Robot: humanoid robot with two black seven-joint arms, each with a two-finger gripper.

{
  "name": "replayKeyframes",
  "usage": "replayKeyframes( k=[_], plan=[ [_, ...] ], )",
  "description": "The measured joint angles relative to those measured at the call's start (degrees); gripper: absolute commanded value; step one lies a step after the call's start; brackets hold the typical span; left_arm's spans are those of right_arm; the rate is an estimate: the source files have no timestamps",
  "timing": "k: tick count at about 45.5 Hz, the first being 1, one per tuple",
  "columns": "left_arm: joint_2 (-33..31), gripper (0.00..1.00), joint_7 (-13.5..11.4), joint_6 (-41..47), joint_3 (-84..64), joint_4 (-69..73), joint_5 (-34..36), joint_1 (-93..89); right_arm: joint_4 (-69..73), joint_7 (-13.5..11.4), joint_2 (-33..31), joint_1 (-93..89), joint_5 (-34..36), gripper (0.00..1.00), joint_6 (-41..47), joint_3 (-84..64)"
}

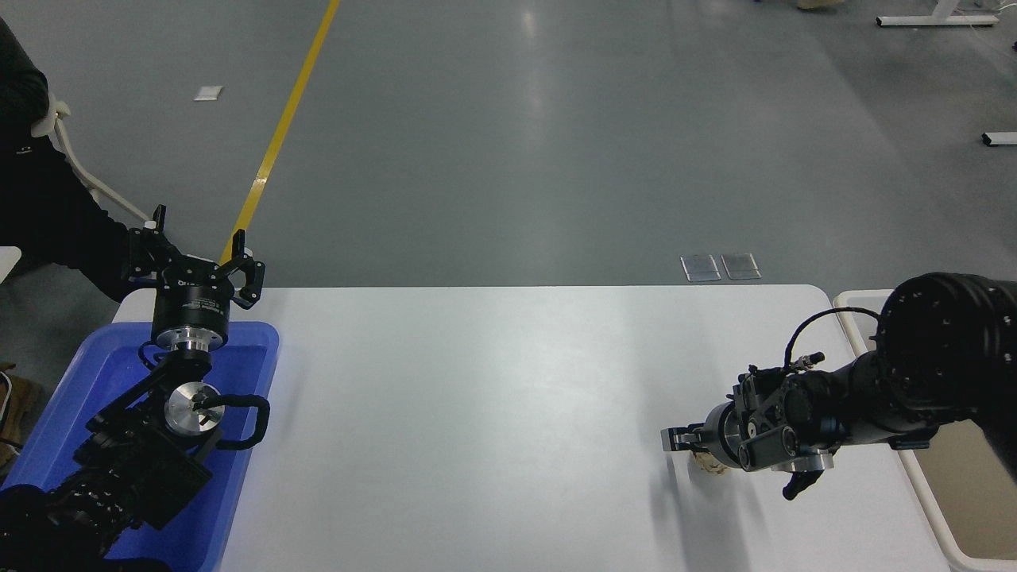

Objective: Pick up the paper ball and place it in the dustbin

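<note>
The paper ball (706, 464) is a tan crumpled wad on the white table (493, 413) at the right, and only a small edge of it shows. My right gripper (685, 445) is down on the table right over the ball and covers most of it. The frame does not show how the jaws stand around the ball. The dustbin (920, 481), cream-white with a beige inside, stands off the table's right edge, partly behind my right arm. My left gripper (195, 256) is open and empty, parked at the left.
A blue tray (71, 397) lies under my left arm at the table's left end. A person in dark clothing (40, 214) is at the far left. Grey floor with a yellow line (278, 135) lies beyond the table.
</note>
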Motion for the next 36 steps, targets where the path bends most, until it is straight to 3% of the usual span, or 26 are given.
replayKeyframes(
  k=[11,15,20,36],
  plan=[
    [0.0,0.99,0.0,0.0,0.0,0.0,0.0,0.0,-1.0,0.3,0.3,-1.0,-1.0,0.22,-0.6,-0.8],
    [0.0,0.99,0.0,0.0,0.0,0.0,0.0,0.0,-1.2,0.3,0.4,-1.2,-1.3,0.17,-0.8,-1.1],
    [0.0,0.99,0.0,0.0,0.0,0.0,0.0,0.0,-1.3,0.4,0.4,-1.3,-1.7,0.00,-0.9,-1.8],
    [0.0,0.99,0.0,0.0,0.0,0.0,0.0,0.0,-1.4,0.6,0.4,-1.6,-2.3,0.00,-1.2,-2.9]
  ],
)
